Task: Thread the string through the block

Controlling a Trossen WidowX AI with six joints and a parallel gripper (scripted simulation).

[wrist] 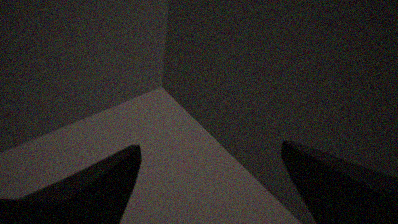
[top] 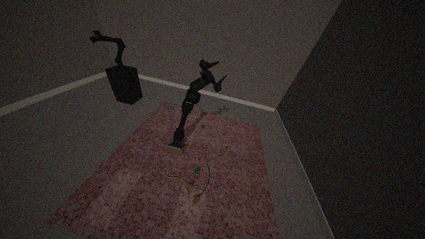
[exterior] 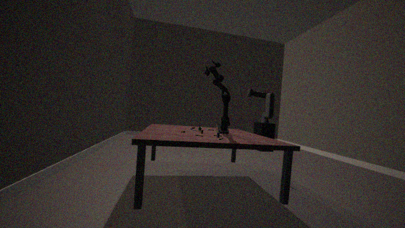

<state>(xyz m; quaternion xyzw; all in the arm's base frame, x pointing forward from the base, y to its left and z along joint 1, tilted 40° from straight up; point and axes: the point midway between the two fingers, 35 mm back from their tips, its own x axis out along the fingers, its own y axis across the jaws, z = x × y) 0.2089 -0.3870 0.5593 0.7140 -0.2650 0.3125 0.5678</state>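
My gripper (top: 222, 68) (exterior: 209, 64) (wrist: 211, 150) is open and empty, raised high above the table (top: 241, 196) (exterior: 213, 143). A thin blue string (top: 209, 173) lies on the table in a curve in the top view. Its near end meets a small orange-brown thing (top: 196, 199); whether this is the button or the block I cannot tell. The stick at the string's other end is too faint to make out. The wrist view shows only walls and floor between the fingers, none of the task's objects.
A green object (top: 198, 170) lies left of the string. A thin pale stick (top: 173, 177) lies further left. A small blue object (top: 203, 126) lies towards the back, and a small yellowish object (top: 227, 148) to the right. Another arm on a dark pedestal (top: 124, 85) (exterior: 264, 130) stands beyond the table.
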